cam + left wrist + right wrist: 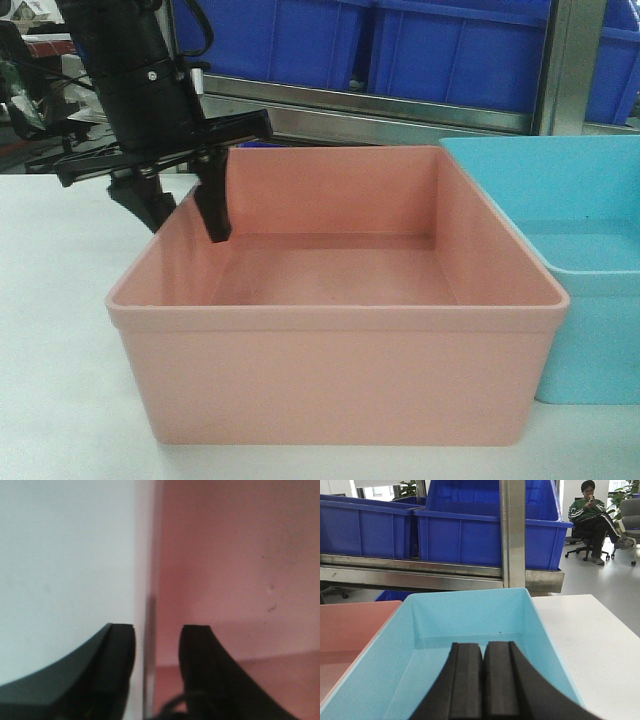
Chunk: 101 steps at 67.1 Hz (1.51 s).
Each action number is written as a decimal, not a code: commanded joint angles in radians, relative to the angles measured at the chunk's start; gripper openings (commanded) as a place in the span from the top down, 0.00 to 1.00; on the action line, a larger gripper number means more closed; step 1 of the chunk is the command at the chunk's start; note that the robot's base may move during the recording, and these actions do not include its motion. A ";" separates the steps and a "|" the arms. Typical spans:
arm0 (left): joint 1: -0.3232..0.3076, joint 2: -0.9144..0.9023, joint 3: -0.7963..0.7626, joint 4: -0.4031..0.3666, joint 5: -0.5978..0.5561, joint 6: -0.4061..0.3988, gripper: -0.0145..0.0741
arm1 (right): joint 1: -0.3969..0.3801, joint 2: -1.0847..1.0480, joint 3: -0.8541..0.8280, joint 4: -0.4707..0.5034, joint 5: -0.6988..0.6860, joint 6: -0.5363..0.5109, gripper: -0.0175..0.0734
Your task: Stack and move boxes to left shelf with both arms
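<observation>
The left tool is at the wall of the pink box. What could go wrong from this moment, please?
1. The left tool is open astride one thin wall of the pink box, near its far corner. Held there alone, the box may tilt or slip when lifted.
2. The right tool is shut above the blue box. Unless it opens first, it could push the box rather than grip its wall.

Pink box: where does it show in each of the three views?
Front: the pink box fills the centre.
Left wrist: it takes the right half, its wall between the fingers of the left claw.
Right wrist: lower left corner.
Landmark: the blue box beside it, right edge in front, centre in right wrist, absent from left wrist.
</observation>
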 commanded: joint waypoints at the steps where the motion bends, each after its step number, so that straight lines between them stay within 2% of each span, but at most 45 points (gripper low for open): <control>1: -0.013 -0.087 -0.030 -0.018 -0.003 0.004 0.39 | 0.000 -0.004 -0.003 -0.014 -0.093 -0.011 0.75; 6: -0.013 -0.114 -0.030 0.013 -0.003 0.004 0.31 | 0.000 -0.004 -0.003 -0.014 -0.093 -0.011 0.75; 14: -0.013 -0.184 -0.030 0.042 -0.015 0.011 0.32 | 0.000 -0.004 -0.003 -0.014 -0.093 -0.011 0.75; 20: -0.013 -0.245 -0.024 0.048 -0.046 0.073 0.32 | 0.000 -0.004 -0.003 -0.014 -0.093 -0.011 0.75; 25: -0.013 -0.310 0.023 0.048 -0.124 0.136 0.32 | 0.000 -0.004 -0.003 -0.014 -0.093 -0.011 0.75; 32: -0.013 -0.415 0.143 0.048 -0.311 0.195 0.32 | 0.000 -0.004 -0.003 -0.014 -0.093 -0.011 0.75; 39: -0.011 -0.534 0.306 0.048 -0.498 0.232 0.32 | 0.000 -0.004 -0.003 -0.014 -0.093 -0.011 0.75; 47: -0.009 -0.654 0.474 0.091 -0.676 0.265 0.32 | 0.000 -0.004 -0.003 -0.014 -0.093 -0.011 0.75; 56: 0.012 -0.777 0.623 0.112 -0.759 0.337 0.32 | 0.000 -0.004 -0.003 -0.014 -0.093 -0.011 0.75; 78: 0.154 -1.135 0.951 0.121 -0.991 0.339 0.32 | 0.000 -0.004 -0.003 -0.014 -0.093 -0.011 0.75; 84: 0.173 -1.240 1.013 0.132 -1.009 0.339 0.32 | 0.000 -0.004 -0.003 -0.014 -0.093 -0.011 0.75; 101: 0.212 -1.540 1.128 0.132 -0.952 0.339 0.32 | 0.000 -0.004 -0.003 -0.014 -0.093 -0.011 0.75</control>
